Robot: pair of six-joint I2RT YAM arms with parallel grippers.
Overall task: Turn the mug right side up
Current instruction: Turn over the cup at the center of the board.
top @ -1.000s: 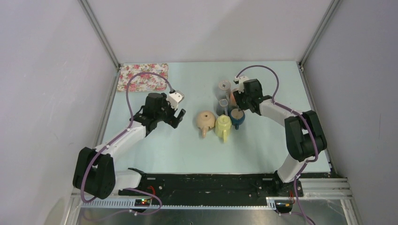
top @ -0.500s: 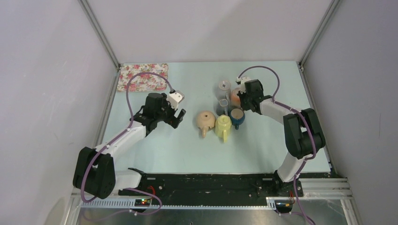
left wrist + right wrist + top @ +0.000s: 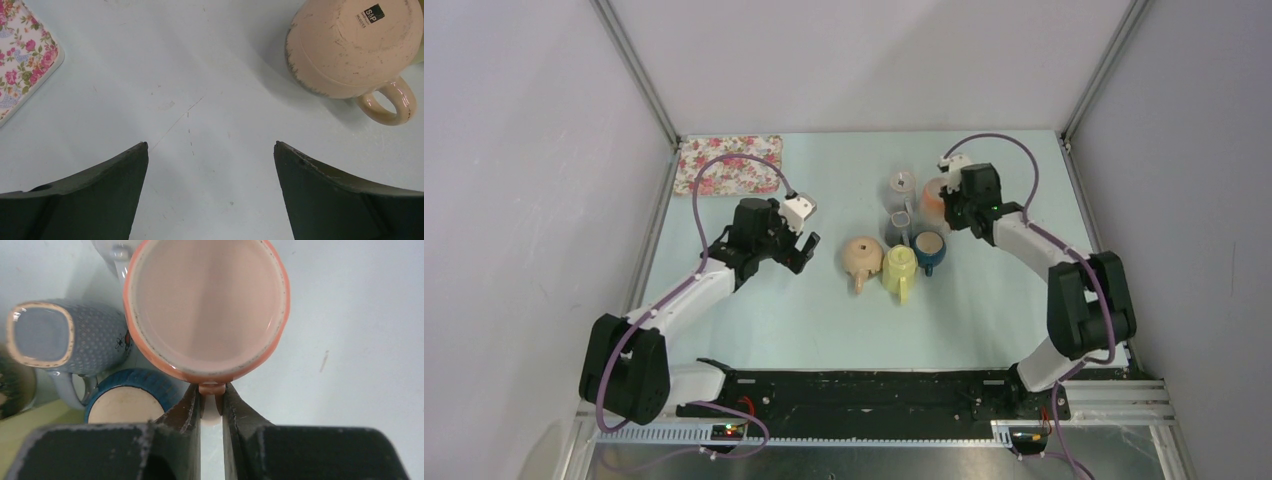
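An orange mug (image 3: 205,305) with a pale pink base has it facing the right wrist camera. It shows at the back right of the mug cluster in the top view (image 3: 932,195). My right gripper (image 3: 211,390) is shut on its handle, also seen from above (image 3: 948,204). Whether the mug rests on the table I cannot tell. My left gripper (image 3: 210,145) is open and empty over bare table, left of a beige mug (image 3: 350,45) that stands upside down with its base label showing. That gripper (image 3: 807,252) and the beige mug (image 3: 861,257) also show from above.
A yellow mug (image 3: 900,268), a blue mug (image 3: 929,247) with its base up, a grey-blue squarish mug (image 3: 45,335) and a grey mug (image 3: 903,184) crowd together mid-table. A floral tray (image 3: 724,160) lies at the back left.
My right arm has swung right and back with the orange mug, which already showed beside the gripper. The left arm has not moved.
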